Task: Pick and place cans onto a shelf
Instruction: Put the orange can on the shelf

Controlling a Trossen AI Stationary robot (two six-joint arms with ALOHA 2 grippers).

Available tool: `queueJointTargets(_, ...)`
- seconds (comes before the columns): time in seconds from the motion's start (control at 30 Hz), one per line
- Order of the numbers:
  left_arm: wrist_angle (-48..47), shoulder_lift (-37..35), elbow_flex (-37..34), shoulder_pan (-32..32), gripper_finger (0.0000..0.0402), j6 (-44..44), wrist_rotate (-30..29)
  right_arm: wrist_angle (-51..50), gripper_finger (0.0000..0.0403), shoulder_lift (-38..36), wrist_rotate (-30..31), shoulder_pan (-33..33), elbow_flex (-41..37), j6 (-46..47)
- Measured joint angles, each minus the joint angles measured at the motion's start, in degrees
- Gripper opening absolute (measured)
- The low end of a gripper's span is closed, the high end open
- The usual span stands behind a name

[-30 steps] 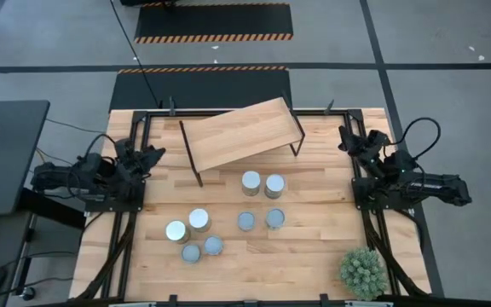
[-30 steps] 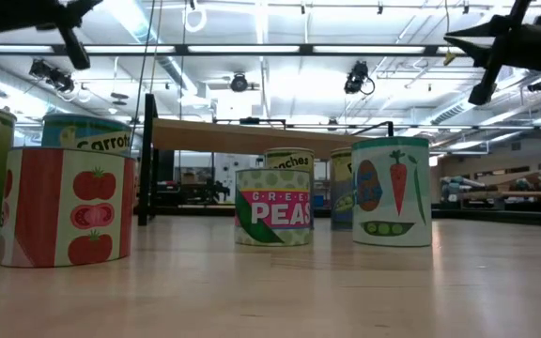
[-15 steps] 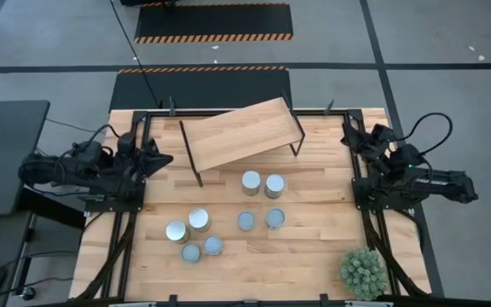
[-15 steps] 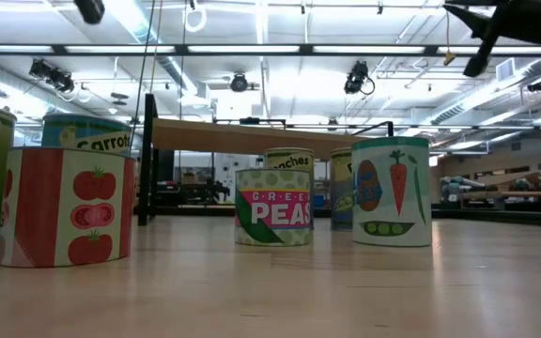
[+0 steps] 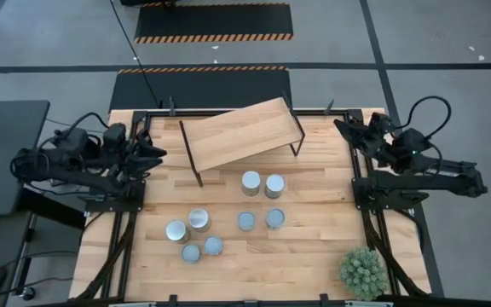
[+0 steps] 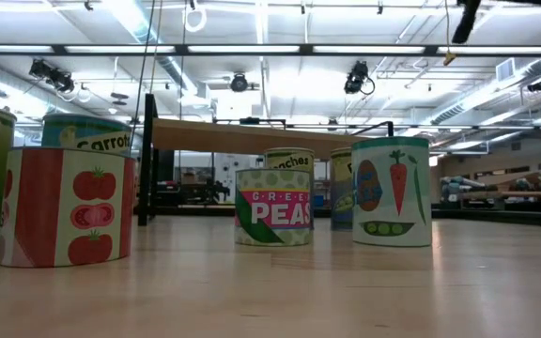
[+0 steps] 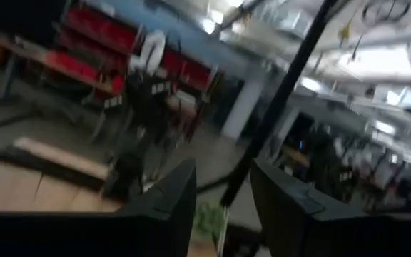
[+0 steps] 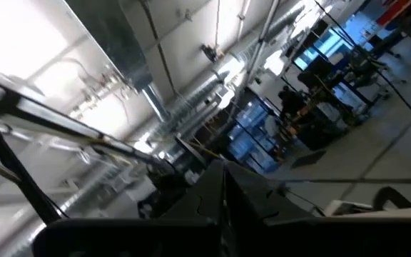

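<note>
We read "GREEN PEAS" on one of the cans point(image 6: 272, 220) and "Carrots" on another; all eight stand mid-table point(image 5: 314, 256), none on the shelf point(image 5: 239, 133). A green plant point(image 5: 363, 272) sits at one corner. Left tool point(image 7: 223, 207) parted, empty, at the table's left edge. Right tool point(image 8: 222, 187) clenched, empty, at the right edge.
</note>
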Motion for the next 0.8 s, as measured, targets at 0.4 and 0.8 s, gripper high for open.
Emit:
queueJointTargets(0.4, -27.5, 9.8, 17.0, 0.0, 0.0141, 0.3, 7.4, -18.5, 0.0023, 9.9, -6.3, 1.4, 15.5, -6.2)
queueJointTargets(0.8, -44.0, 15.2, 17.1, -5.2, 0.0141, -7.7, 11.5, -37.3, 0.0023, 16.8, -6.7, 6.9, 22.7, -7.0)
